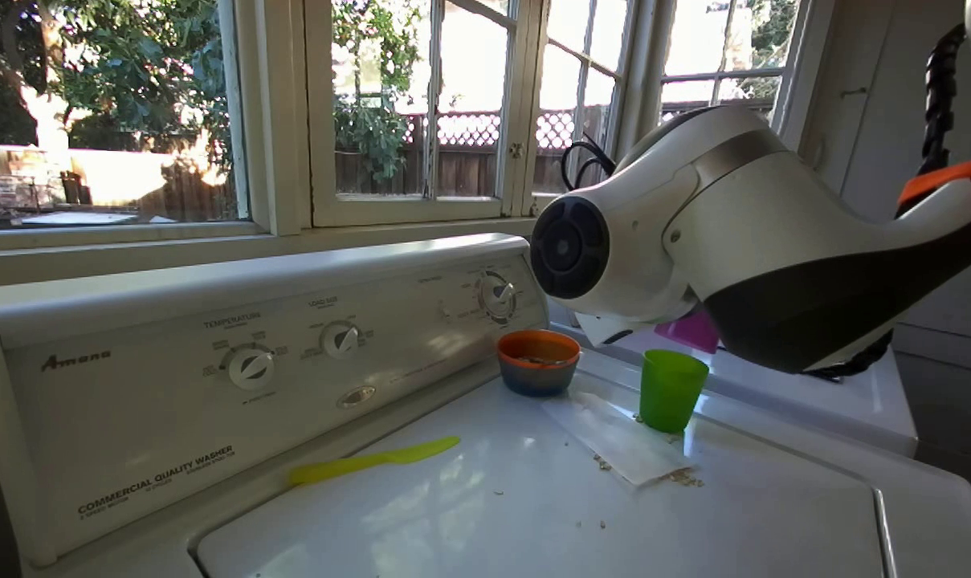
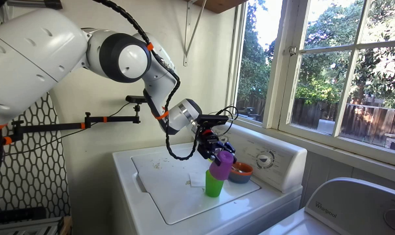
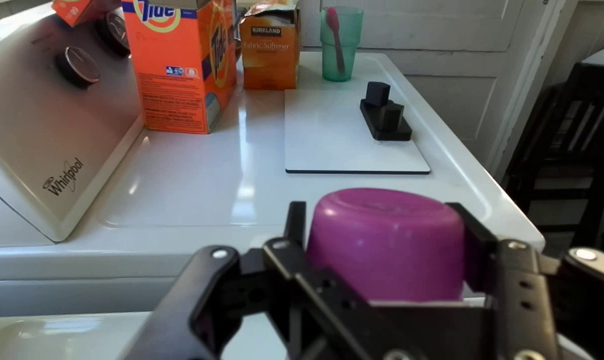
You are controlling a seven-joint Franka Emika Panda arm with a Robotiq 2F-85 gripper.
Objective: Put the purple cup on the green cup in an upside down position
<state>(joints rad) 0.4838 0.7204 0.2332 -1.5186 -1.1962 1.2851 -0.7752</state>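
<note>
Status: the purple cup (image 2: 222, 167) is picked and already base-up, release not done. The gripper (image 3: 381, 221) is clamped on it from both sides. Target is the green cup (image 2: 213, 187), upright on the washer (image 2: 171, 197). In both exterior views the purple cup shows right at the green cup's top, leaning a bit, maybe off-centre. Contact or gap between the rims: can't tell from here. The bowl (image 1: 538, 381) is near the green cup, the napkin (image 1: 623, 443) just beside it, neither looks in the way. My call: most of the job is done. Left: centre the purple cup over the green cup, level it, lower it if there's a gap, let go, back off without tipping the stack
</note>
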